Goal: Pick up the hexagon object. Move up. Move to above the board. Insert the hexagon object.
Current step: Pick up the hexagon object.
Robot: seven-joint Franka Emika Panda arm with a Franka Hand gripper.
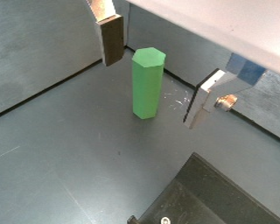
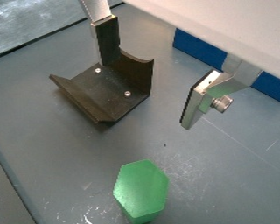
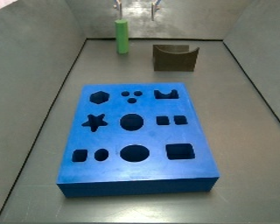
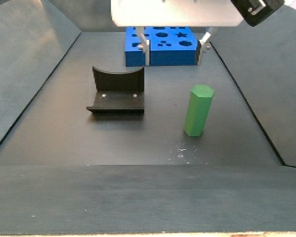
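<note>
Wrist view: gripper (image 1: 154, 74) fingers apart, empty, raised | hexagon object (image 1: 147, 84) upright on floor below, off to one side of fingers — not yet lined up for grasp | board (image 3: 136, 136) well apart | fixture (image 4: 116, 92) beside — untouched

board (image 4: 165, 46) partly hidden behind gripper (image 4: 170, 39), fingers (image 3: 122, 9) blurred, fixture (image 1: 219, 197) cropped

No text, label, brand, number or sign can be read in any view: none on the board (image 3: 136, 131), the hexagon object (image 4: 198, 110), the fixture (image 4: 116, 93) or the gripper (image 1: 154, 76).
</note>
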